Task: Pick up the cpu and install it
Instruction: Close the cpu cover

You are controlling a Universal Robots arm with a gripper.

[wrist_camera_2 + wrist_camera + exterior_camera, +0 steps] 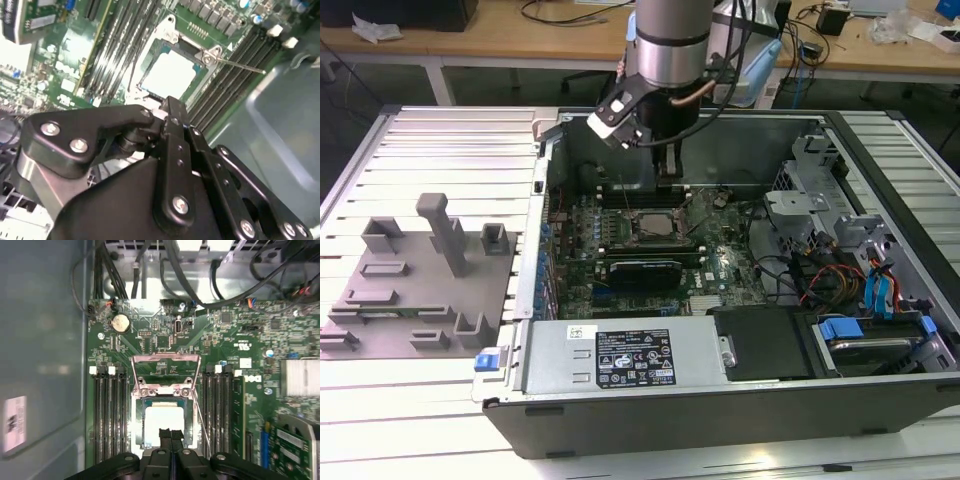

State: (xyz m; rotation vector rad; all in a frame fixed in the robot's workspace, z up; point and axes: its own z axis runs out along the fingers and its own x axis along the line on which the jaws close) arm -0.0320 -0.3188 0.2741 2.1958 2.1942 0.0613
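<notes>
Because the hinged silvery metal retention frame (165, 360) is swung up off the dark square socket, the small, flat, silvery-topped square cpu (162, 422) lies exposed inside the socket's rim. It sits level on the green motherboard (240, 340), between two banks of black memory slots (107, 415). In both wrist views the black jaws hang over one edge of the chip, pressed together with nothing clamped between them, so the cpu looks seated rather than carried. Whether their tips touch its top I cannot tell. The thin metal locking lever (240, 65) angles away from the socket, which suggests nothing is latched down yet. In the exterior view the grey robot arm (665, 40) reaches straight down into the open black computer case (720, 420), laid flat on the ribbed metal surface (450, 150) to give access from above. The grey plastic fixture plate (420, 270) lies well apart on the exterior view's left.
</notes>
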